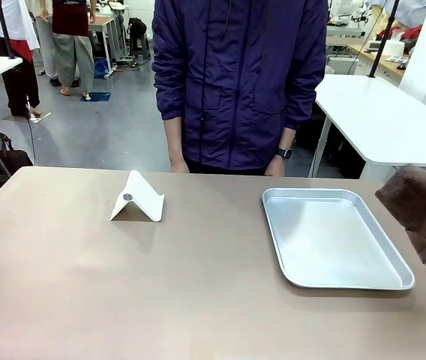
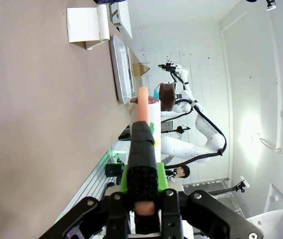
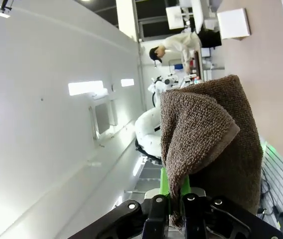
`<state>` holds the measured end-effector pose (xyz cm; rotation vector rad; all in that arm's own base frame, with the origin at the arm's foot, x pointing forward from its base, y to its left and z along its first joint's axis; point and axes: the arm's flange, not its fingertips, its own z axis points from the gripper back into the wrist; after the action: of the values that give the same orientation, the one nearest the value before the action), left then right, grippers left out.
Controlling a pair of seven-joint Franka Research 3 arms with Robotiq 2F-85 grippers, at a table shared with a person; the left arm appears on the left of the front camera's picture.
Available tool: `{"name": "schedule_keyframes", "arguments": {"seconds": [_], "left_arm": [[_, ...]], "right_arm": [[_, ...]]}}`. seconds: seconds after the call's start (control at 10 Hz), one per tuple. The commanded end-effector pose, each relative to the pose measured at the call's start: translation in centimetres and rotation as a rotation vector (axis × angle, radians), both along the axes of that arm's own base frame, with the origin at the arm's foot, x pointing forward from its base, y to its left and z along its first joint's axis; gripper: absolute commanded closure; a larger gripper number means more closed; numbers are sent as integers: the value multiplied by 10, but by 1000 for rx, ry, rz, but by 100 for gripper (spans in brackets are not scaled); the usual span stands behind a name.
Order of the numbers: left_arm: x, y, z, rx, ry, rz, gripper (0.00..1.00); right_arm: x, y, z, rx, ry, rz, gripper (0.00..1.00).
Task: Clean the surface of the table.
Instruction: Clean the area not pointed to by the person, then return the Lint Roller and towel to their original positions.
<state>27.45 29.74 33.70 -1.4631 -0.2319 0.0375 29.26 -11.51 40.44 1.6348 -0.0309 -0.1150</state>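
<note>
Wiping prob. not begun: the table [image 1: 198,292] looks bare and dry, no smear or crumbs to be made out, and the cloth is off it. L to R: the L claw [image 2: 142,129] has its jaws drawn together w/ a thick, mostly black thing w/ a pinkish tip between them, what that is unclear. It's held off the table, whose top runs up the left side of the left wrist view. A white folded stand [image 1: 138,199] sits toward the far edge, left of middle. The metal tray [image 1: 333,238] lies by the right edge, nothing in it. The R claw [image 3: 176,196] is clamped on a brown towel [image 1: 419,214], which hangs over the right edge just beside the tray's right rim, apparently not touching the top. So the table lies below and left of the R claw. The whole top is left to do, w/ stand & tray likely in the way. A person [image 1: 239,82] stands at the far edge, hands down.
</note>
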Motion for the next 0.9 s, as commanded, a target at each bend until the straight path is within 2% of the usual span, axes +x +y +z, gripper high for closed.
{"name": "schedule_keyframes", "arguments": {"seconds": [0.0,0.8], "left_arm": [[-1,-1,6,-4,14,5,78],[-1,-1,6,-4,14,5,78]], "right_arm": [[2,-7,-6,31,20,2,92],[2,-7,-6,31,20,2,92]]}}
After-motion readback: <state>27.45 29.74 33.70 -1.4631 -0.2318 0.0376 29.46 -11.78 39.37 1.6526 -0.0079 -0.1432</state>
